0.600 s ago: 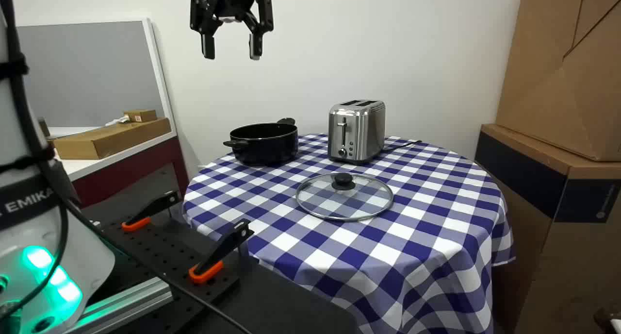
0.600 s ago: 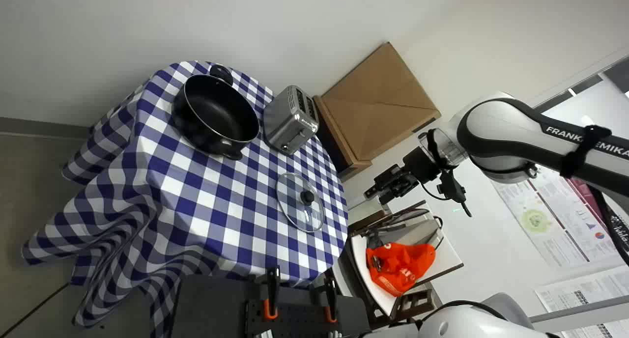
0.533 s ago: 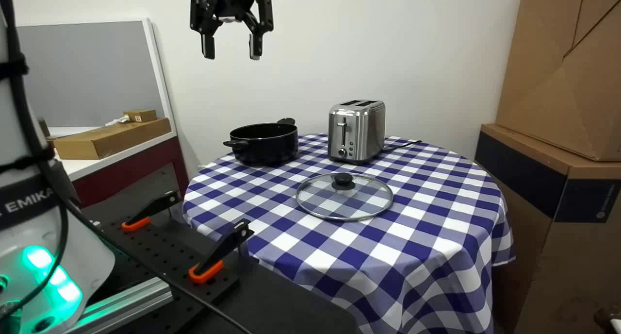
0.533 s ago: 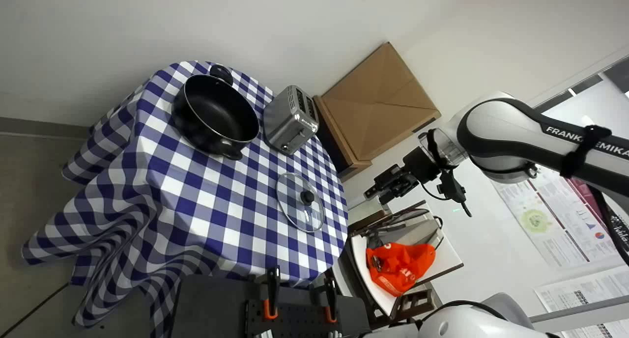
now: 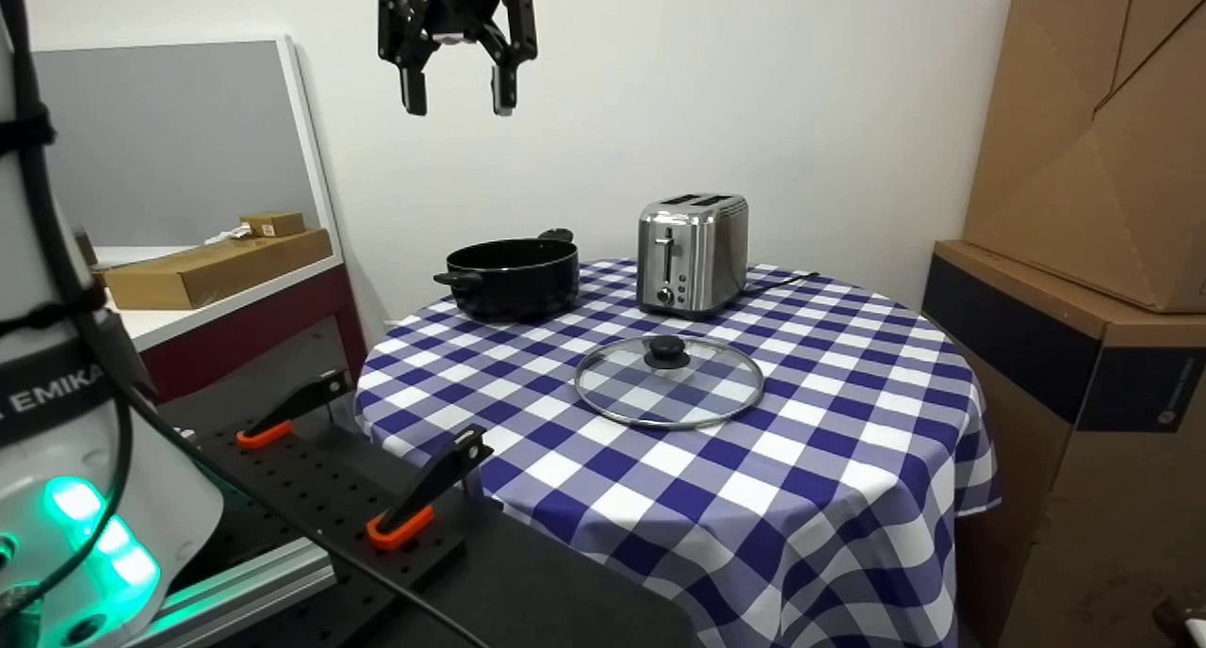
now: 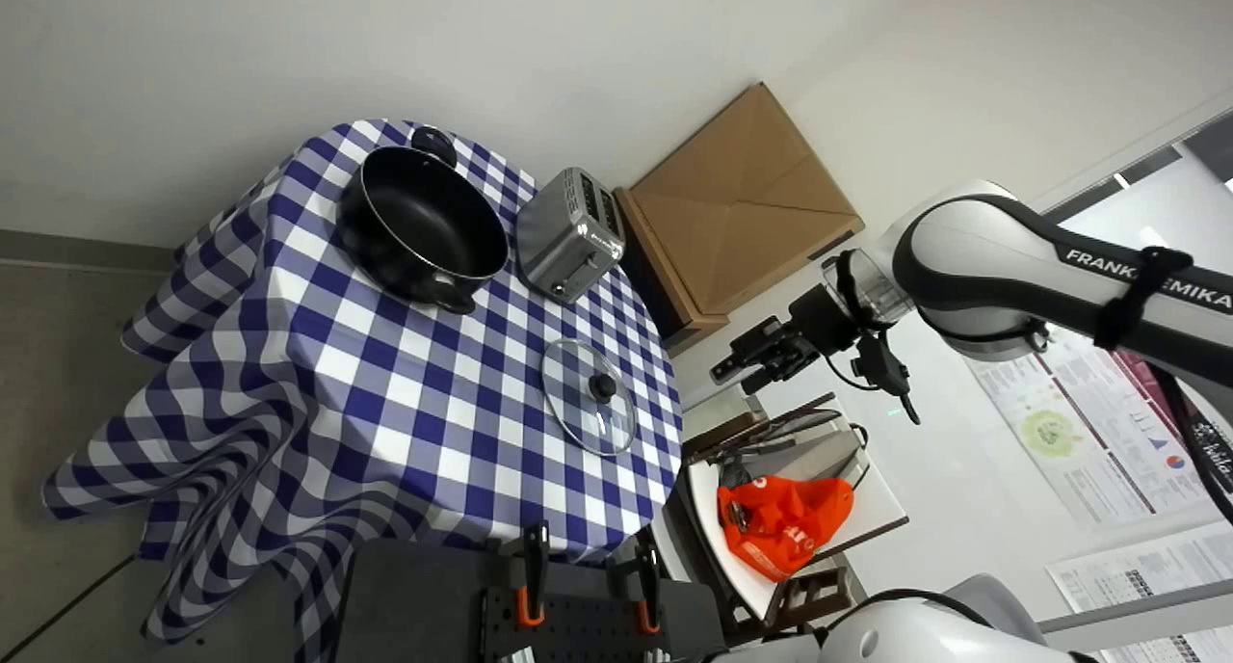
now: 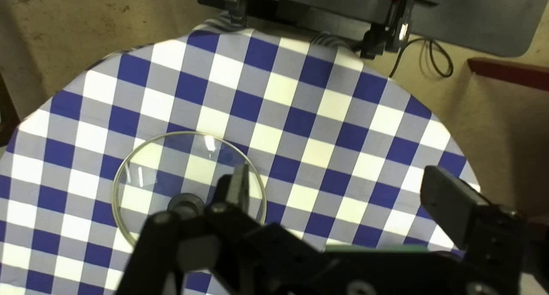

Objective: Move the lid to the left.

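Observation:
The lid is clear glass with a thin metal rim and a dark centre knob. It lies flat, knob up, on the checked tablecloth in both exterior views point(image 5: 669, 389) point(image 6: 583, 403). In the wrist view the lid point(image 7: 184, 162) is at the lower left, its lower part hidden by a gripper finger. My gripper point(image 5: 459, 102) is open and empty, high above the table. It also shows in an exterior view point(image 6: 737, 376) and, with its fingers wide apart, in the wrist view point(image 7: 336, 179). It does not touch the lid.
A black pot point(image 5: 516, 292) and a steel toaster point(image 5: 692, 257) stand behind the lid on the round table point(image 5: 848, 422). Two black clamps point(image 5: 429, 488) with orange pads sit at the near edge. Cardboard boxes point(image 5: 1018, 422) stand beside the table.
My gripper has shifted slightly, a little to the right in one of the exterior views and a little to the left in another. It stays open. The lid, pot and toaster have not moved.

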Robot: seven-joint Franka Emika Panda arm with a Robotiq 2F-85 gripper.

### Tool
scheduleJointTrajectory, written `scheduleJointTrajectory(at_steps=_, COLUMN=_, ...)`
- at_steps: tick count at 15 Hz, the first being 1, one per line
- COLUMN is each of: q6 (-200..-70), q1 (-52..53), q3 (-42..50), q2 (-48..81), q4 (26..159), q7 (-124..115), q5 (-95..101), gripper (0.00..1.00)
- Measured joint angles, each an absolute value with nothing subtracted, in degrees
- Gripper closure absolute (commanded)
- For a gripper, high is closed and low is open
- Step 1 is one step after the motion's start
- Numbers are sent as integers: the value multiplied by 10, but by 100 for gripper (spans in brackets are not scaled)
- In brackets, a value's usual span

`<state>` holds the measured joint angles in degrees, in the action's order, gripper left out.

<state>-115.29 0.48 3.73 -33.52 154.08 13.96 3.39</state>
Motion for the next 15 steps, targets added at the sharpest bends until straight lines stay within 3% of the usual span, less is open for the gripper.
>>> scheduleJointTrajectory(at_steps=9, q6=-1538, q1=-74, q3=39, q2=-161, q4=1538, q7=24, q5=60, gripper=0)
scheduleJointTrajectory(at_steps=15, q6=-1575, q1=-98, q3=65, q2=49, q4=1409, q7=27, q5=27, gripper=0)
